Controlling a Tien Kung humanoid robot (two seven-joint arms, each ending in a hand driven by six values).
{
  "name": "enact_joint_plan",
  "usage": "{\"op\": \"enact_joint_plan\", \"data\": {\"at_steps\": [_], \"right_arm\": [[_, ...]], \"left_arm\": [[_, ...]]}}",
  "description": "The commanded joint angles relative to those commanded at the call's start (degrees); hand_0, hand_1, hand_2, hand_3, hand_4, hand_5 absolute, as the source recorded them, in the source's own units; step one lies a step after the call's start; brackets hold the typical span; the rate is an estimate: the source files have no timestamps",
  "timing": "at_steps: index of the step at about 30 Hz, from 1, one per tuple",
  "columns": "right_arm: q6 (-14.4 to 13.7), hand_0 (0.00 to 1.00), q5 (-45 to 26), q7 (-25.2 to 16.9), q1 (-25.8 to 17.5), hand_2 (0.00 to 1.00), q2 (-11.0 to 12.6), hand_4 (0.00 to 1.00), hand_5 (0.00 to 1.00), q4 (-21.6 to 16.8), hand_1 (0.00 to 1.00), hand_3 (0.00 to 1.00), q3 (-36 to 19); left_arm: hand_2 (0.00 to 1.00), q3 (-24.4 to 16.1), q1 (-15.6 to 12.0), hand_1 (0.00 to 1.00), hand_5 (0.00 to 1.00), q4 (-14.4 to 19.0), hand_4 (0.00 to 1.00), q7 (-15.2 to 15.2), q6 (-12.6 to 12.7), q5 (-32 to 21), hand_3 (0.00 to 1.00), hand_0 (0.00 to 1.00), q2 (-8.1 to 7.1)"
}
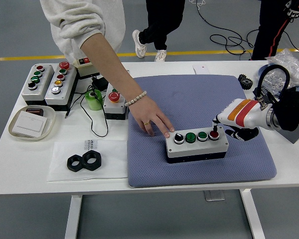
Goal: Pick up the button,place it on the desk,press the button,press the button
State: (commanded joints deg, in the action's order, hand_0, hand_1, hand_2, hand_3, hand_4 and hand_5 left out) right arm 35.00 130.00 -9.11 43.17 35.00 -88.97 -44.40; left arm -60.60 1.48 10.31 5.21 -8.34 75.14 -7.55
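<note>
Button box (196, 145) lies on the blue mat (199, 99), four buttons up. Right hand (228, 124) sits at its right end, one dark finger extended down onto the red button (214, 134); remaining fingers are curled and partly hidden. Person's hand (153, 120) rests flat at the box's left end. Left arm is out of frame.

At the table's far left stand two grey button boxes (49, 83), with a shallow dish (32, 123) nearer, two black hex nuts (84, 161) near the front edge, and a green cup (94, 99) beside them.
</note>
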Motion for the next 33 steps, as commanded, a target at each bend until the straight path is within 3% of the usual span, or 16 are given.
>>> {"op": "enact_joint_plan", "data": {"at_steps": [33], "right_arm": [[-1.0,0.264,0.0,0.4,-2.3,0.104,-2.6,0.403,0.002,1.3,0.087,0.710,0.1]], "left_arm": [[0.981,2.8,1.4,0.912,0.998,0.0,0.601,-0.5,0.1,-2.6,0.922,0.742,0.35]]}}
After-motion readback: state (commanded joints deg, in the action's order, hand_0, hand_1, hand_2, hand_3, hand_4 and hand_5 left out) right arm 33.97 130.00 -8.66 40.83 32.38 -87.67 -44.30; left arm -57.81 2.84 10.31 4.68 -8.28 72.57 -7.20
